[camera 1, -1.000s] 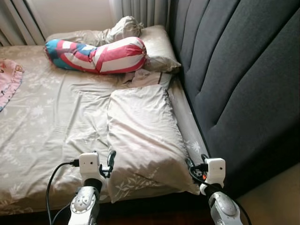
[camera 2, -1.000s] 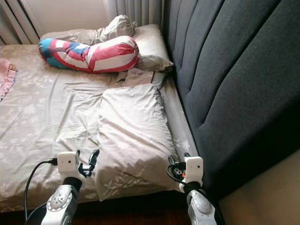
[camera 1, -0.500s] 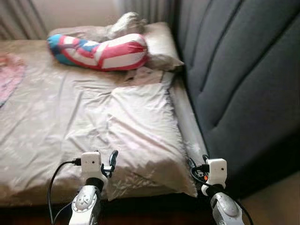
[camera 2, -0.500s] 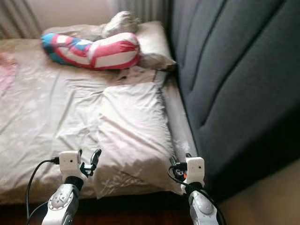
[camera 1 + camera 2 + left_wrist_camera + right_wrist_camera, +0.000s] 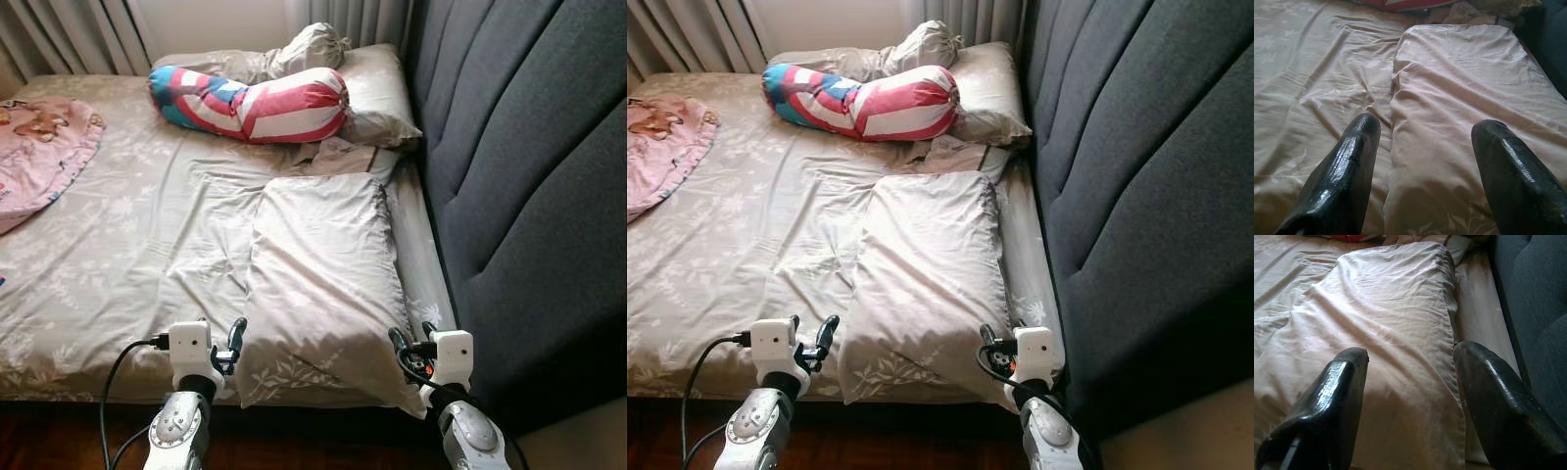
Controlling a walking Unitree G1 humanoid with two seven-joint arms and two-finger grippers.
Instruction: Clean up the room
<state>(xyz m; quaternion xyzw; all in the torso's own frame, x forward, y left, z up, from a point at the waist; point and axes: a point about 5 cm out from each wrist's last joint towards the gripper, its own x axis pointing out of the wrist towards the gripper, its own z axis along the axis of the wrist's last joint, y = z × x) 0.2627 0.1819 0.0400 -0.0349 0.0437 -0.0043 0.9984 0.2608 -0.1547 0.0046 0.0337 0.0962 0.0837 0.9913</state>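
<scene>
Beige pillow (image 5: 328, 279) lies lengthwise along the bed's (image 5: 118, 245) headboard edge, between the open, empty left hand (image 5: 233, 338) and right hand (image 5: 402, 345).

Pillow (image 5: 323, 274) — beige cloth, creased, matt, w/ faint leaf print (same as the bed sheet (image 5: 127, 245)). Headboard (image 5: 529, 157): dark grey matt fabric, padded. Left gripper (image 5: 1422, 166) fingers (image 5: 1347, 171) — glossy black, prob. plastic.

Beige bed sheet (image 5: 127, 245) with faint pale leaf print, matching beige pillow (image 5: 323, 284) with leaf print at its near edge, bolster (image 5: 255, 103) striped red/white with teal-blue end, pink blanket (image 5: 39, 152) with cartoon print, dark grey headboard (image 5: 529, 166), grey curtains (image 5: 93, 34).
</scene>
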